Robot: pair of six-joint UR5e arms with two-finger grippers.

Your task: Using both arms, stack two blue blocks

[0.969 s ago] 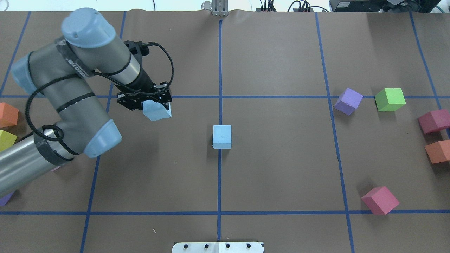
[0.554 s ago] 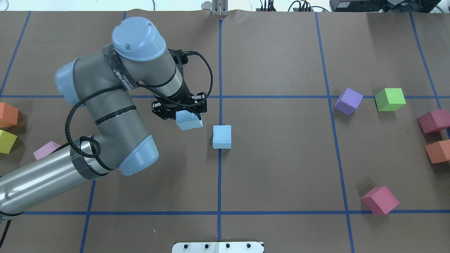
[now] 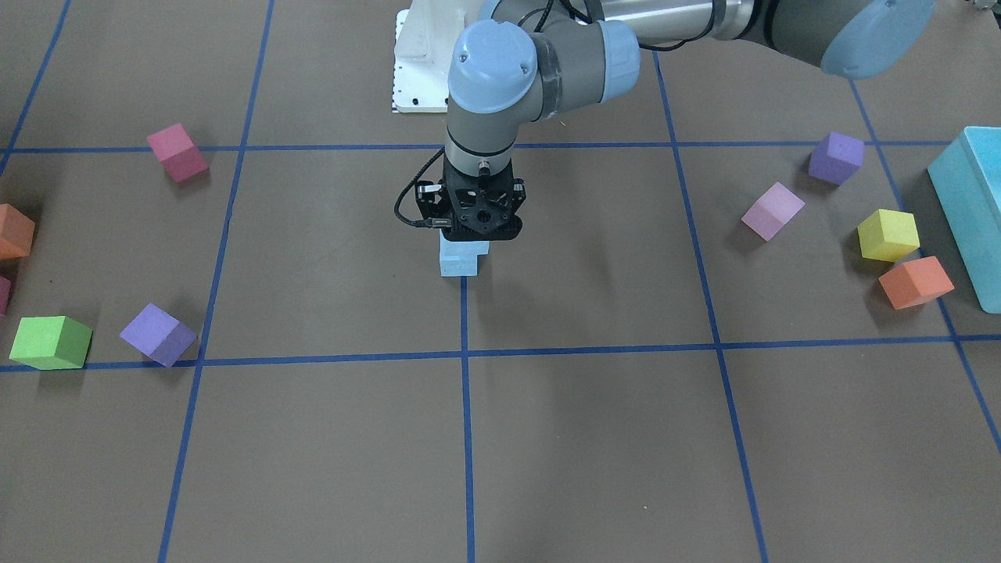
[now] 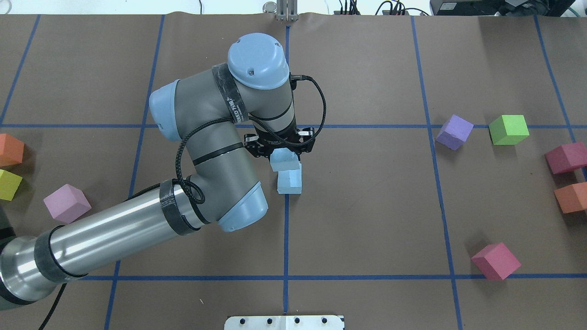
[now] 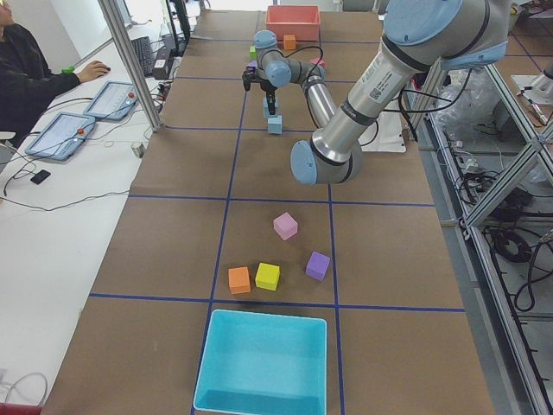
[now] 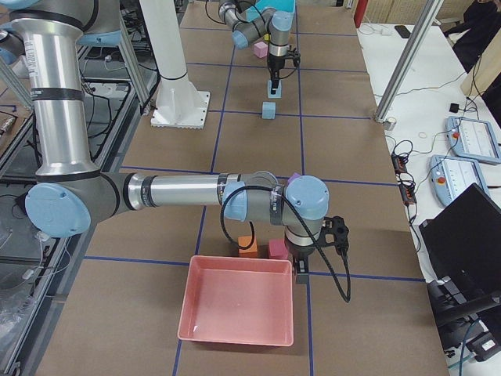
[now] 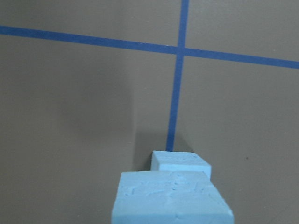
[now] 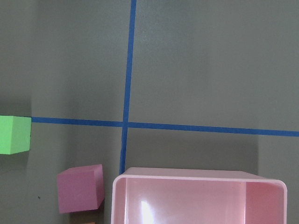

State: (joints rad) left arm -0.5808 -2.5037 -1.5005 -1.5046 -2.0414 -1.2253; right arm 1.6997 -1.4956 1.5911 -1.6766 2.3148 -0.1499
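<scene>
One blue block [image 4: 290, 183] rests on the blue tape line at the table's middle; it also shows in the front view [image 3: 457, 268]. My left gripper [image 4: 280, 150] is shut on the second blue block [image 4: 284, 162] and holds it just above the resting one, slightly offset. The left wrist view shows the held block [image 7: 170, 198] in front and the resting block [image 7: 181, 163] beyond it. In the right side view the two blocks look apart. My right gripper [image 6: 301, 266] shows only in that side view, beside a pink tray; I cannot tell whether it is open.
Loose cubes lie at both table ends: purple [image 4: 454, 132], green [image 4: 508, 129], crimson [image 4: 496, 261] on the right, pink [image 4: 67, 202], yellow and orange on the left. A turquoise box [image 3: 970, 211] and the pink tray [image 6: 239, 309] stand at the ends.
My left arm has swung to the right with the blue block in its grip, from well left of the resting block to just over it.
</scene>
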